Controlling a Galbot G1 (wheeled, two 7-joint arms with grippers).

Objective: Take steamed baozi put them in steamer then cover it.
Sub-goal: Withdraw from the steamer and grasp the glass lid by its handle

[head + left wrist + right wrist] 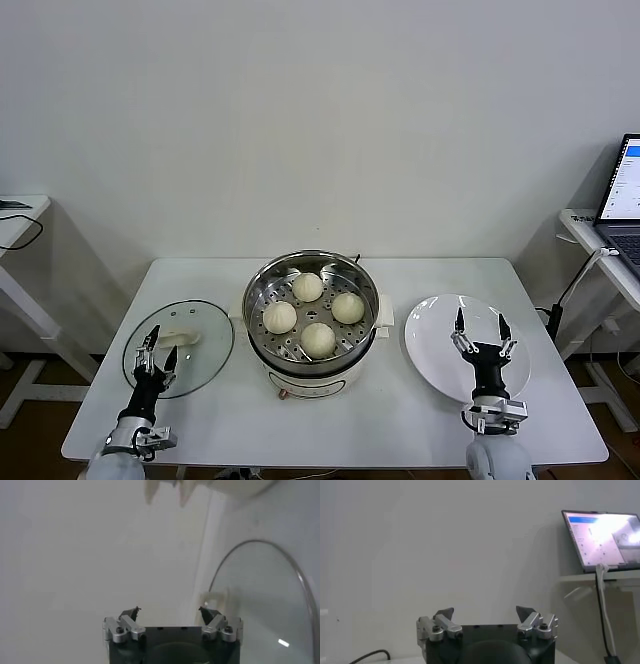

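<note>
The left gripper (155,352) hangs spread wide over the near edge of the cover (200,345), holding nothing. To its right stands the steamer (262,285), four steamed baozi (318,339) inside, uncovered. Further right, the right gripper (481,335) points forward, splayed and empty, above the white plate (430,335); a laptop (622,195) sits beyond.

No legible text anywhere; laptop screen (603,537) content too blurred to read.
</note>
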